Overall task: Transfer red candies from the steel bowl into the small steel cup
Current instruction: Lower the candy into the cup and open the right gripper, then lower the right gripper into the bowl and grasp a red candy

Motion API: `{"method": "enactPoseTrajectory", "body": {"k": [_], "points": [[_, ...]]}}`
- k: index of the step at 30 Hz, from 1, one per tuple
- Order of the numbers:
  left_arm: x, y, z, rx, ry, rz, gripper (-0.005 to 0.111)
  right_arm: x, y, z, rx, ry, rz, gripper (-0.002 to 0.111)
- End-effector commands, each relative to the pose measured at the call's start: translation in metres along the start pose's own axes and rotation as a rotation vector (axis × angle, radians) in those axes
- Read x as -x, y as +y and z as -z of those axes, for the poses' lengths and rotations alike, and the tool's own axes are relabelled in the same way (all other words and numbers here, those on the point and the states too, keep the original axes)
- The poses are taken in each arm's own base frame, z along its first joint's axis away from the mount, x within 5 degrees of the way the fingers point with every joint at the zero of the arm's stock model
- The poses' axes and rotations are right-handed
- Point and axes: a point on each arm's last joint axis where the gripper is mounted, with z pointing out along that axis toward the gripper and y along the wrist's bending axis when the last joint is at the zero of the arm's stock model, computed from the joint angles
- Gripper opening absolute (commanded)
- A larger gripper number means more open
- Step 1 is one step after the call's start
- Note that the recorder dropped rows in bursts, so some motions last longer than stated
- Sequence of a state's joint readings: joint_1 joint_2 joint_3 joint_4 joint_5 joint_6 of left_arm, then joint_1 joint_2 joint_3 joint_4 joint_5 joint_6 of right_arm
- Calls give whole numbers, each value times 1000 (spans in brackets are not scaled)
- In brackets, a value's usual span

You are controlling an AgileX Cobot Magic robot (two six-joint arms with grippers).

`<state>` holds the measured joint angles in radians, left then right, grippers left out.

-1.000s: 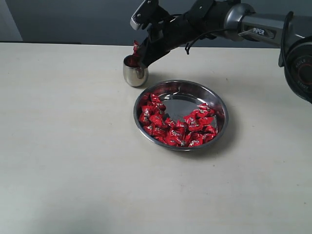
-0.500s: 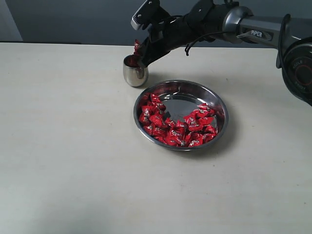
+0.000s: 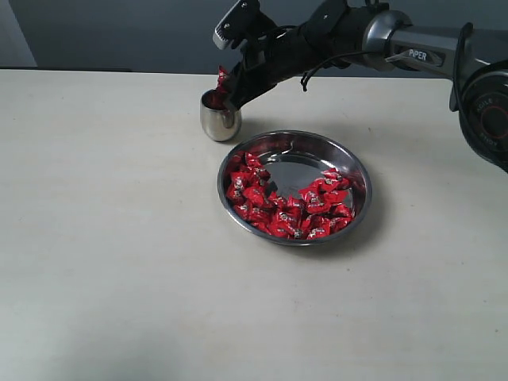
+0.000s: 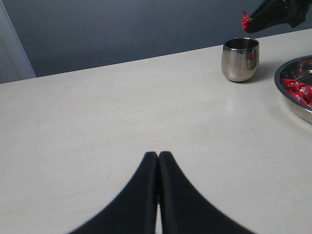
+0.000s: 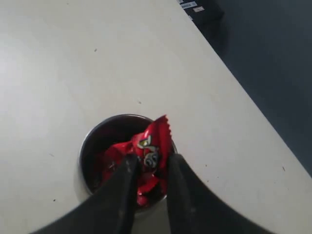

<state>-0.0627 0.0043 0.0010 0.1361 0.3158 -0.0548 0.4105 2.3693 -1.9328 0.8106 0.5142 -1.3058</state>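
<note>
The small steel cup [image 3: 220, 119] stands on the table just beyond the steel bowl [image 3: 295, 136], which holds many red candies [image 3: 286, 210]. My right gripper [image 3: 223, 86] hangs right over the cup's mouth with one red candy [image 5: 155, 141] pinched between its fingertips. In the right wrist view the cup [image 5: 87, 146] has more red candies [image 5: 113, 157] inside it. The left wrist view shows the cup [image 4: 240, 61] far off, the held candy [image 4: 246, 22] above it, and the bowl's rim [image 4: 279, 85]. My left gripper [image 4: 158, 155] is shut and empty, well above bare table.
The pale table [image 3: 119, 262] stretches wide on the left and in front of the bowl. Its far edge [image 3: 119, 71] meets a dark wall just behind the cup. The right arm [image 3: 397, 36] reaches in from the upper right, above the table behind the bowl.
The right arm has barely shifted above the cup. Its fingers look slightly wider apart, with the candy still between them. The left gripper and the bowl are unchanged.
</note>
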Motion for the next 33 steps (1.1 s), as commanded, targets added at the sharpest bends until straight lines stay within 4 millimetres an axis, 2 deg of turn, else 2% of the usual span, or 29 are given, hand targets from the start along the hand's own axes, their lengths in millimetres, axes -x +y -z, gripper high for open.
{"method": "enactPoseTrajectory", "body": {"k": [1,6,7,8,10,19,26,33], "points": [[1,-1,0,-10,-13,4,0,-1,0,1,10,2,-29,22],[1,-1,0,-10,-13,4,0,-3,1,2,22,29,4,23],[1,-1,0,-10,-13,4,0,-4,1,2,20,34,-1,27],[1,-1,0,-10,-13,4,0,-4,0,2,10,39,5,37],[1,-1,0,-10,-13,4,0,-3,-2,2,-6,33,2,48],[1,-1,0,-10,-13,4,0,-4,-5,5,-42,64,-46,47],[1,-1,0,-10,-13,4,0,-13,-4,25,-27,316,-35,47],[1,-1,0,-10,-13,4,0,-31,18,38,204,568,-107,47]]}}
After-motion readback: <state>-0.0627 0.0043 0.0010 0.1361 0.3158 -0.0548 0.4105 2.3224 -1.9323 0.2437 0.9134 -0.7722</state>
